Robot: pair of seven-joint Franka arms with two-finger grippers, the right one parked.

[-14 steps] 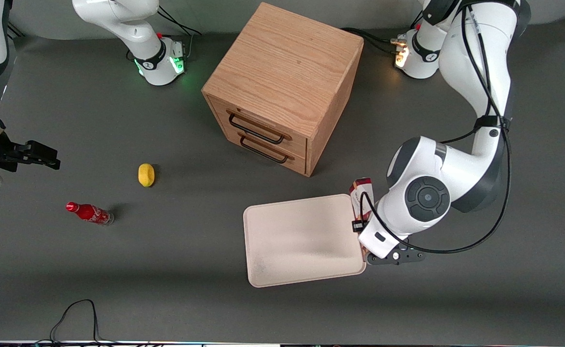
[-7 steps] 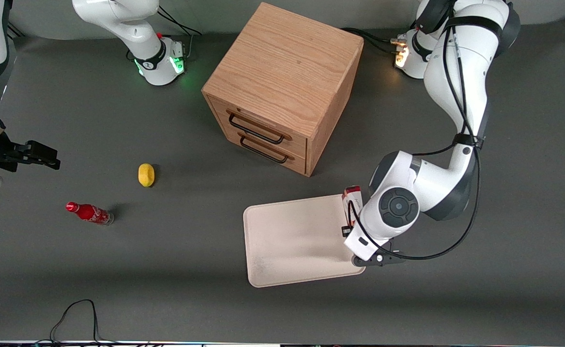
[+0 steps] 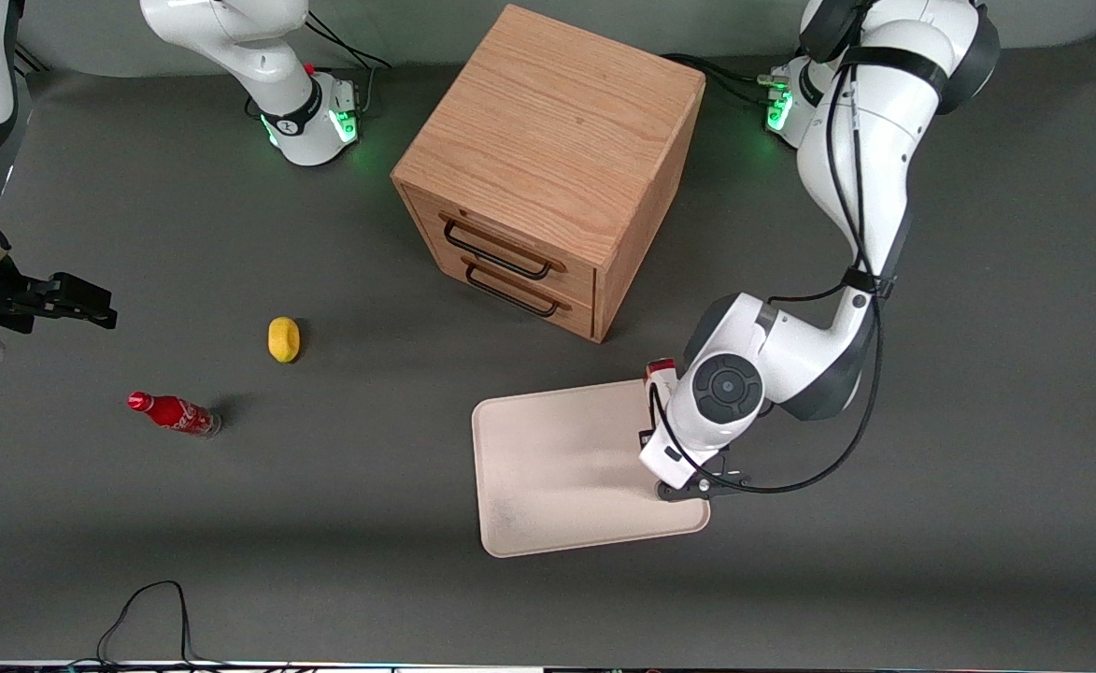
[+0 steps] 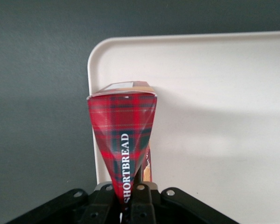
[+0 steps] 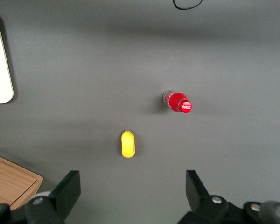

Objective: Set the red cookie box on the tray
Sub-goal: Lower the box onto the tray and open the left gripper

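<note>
My left gripper [image 4: 129, 196] is shut on the red cookie box [image 4: 123, 135], a tartan carton marked SHORTBREAD, held by its narrow edge so that it lies level. The box hangs over a corner of the pale tray [image 4: 214, 116], just inside the rim. In the front view only the box's far end [image 3: 660, 370] shows, next to the white wrist [image 3: 702, 411], which hides the fingers. The box is over the edge of the tray [image 3: 557, 467] that lies toward the working arm's end. I cannot tell if the box touches the tray.
A wooden two-drawer cabinet [image 3: 552, 168] stands farther from the front camera than the tray. Toward the parked arm's end lie a yellow object [image 3: 283, 338] and a small red soda bottle [image 3: 174, 413]. A black cable [image 3: 146, 608] loops at the table's near edge.
The left arm has lowered the box toward the tray, shifting it slightly toward the parked arm's end. The grip has stayed shut.
</note>
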